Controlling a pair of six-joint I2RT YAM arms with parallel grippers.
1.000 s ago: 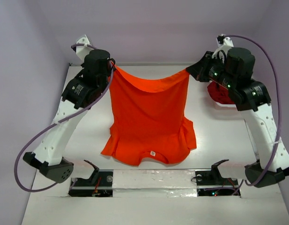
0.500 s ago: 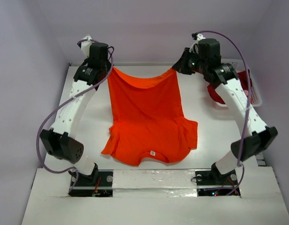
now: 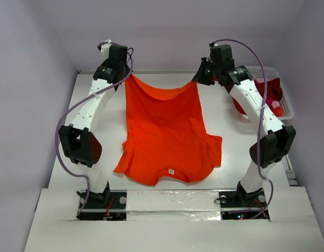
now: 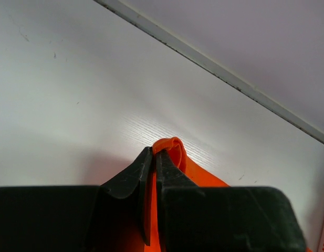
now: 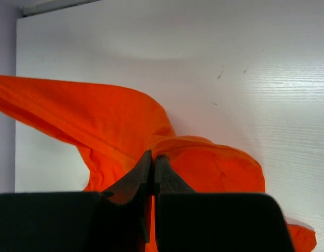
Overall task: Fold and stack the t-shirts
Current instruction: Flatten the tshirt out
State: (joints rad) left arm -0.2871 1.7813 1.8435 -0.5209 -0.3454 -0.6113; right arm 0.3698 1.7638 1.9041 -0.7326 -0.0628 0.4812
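**A:** What is on the left?

**B:** The left end effector point(image 3: 128, 76) is up at the far side of the worktop point(image 3: 230, 134). It is clamped tight on one hem corner of the orange shirt point(image 3: 164, 126). In the wrist view a small curl of cloth pokes out past the tips.

**A:** And the shirt itself?

**B:** It sits centre stage. The hem is lifted at the far side and sags in a shallow curve between the two arms. From there the cloth slopes down towards the arm bases. The sleeves and collar lie flat on the worktop, with a small white label point(image 3: 171, 171) face up at the neck.

**A:** What about the right side?

**B:** The right end effector point(image 3: 196, 80) is closed on the other hem corner. Orange folds bunch around its fingers in the wrist view.

**A:** And the second shirt?

**B:** The red shirt point(image 3: 272, 87) is well apart at the far right. It is heaped in a white basket point(image 3: 288, 107) and partly hidden behind the right arm.
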